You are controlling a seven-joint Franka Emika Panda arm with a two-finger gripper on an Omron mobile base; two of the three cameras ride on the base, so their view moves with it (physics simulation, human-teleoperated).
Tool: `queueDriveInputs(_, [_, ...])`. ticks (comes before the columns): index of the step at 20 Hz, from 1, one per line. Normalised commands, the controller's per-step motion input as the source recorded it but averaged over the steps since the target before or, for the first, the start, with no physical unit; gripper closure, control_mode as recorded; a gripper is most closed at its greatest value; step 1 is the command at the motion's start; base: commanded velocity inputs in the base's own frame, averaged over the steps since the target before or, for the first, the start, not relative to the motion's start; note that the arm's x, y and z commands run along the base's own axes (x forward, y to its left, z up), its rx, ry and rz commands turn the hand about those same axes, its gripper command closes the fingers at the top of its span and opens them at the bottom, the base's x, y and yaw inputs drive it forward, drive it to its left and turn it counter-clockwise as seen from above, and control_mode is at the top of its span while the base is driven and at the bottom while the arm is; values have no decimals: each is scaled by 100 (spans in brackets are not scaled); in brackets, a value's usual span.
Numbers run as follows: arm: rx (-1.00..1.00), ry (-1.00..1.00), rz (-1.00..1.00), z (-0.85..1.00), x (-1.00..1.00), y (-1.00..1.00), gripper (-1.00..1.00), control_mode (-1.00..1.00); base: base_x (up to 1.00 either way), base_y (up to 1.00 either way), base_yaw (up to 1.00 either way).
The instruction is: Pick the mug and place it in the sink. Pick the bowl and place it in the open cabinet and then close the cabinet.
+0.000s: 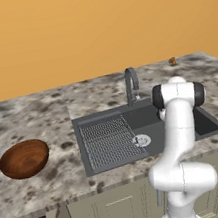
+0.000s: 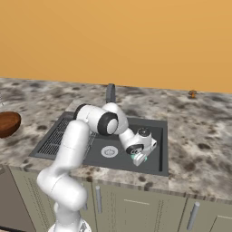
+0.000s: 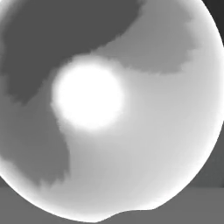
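Note:
My gripper (image 2: 141,152) reaches down into the right half of the dark grey sink (image 2: 154,129), close to the basin floor. In the hand view a pale round mug (image 3: 131,131) sits right up against the camera, and I look into its opening. A small pale piece of the mug (image 2: 138,159) shows just under the hand. My fingers are hidden, so how the jaws stand is unclear. The reddish-brown wooden bowl (image 1: 24,158) rests on the counter left of the sink (image 1: 106,142), far from the hand. The cabinet is below the sink.
A grey arched faucet (image 1: 131,84) stands behind the basin. A small brown object (image 1: 172,61) sits at the back right of the speckled counter (image 1: 36,116). An orange wall rises behind. Under-counter cabinet doors (image 2: 136,204) run along the front.

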Motion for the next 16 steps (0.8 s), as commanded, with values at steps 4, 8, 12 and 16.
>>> queueDriveInputs(4, [-1,-2,0,-2,1,6,-100,-100,0,0,0])
queueDriveInputs(8, [-5,-16,0,20,-16,6,-100,-100,0,0,0])
queueDriveInputs(12, [-3,-16,0,29,-9,0,-100,-100,0,0,0])
queueDriveInputs(16, [0,-12,0,24,-34,0,-100,-100,0,0,0])
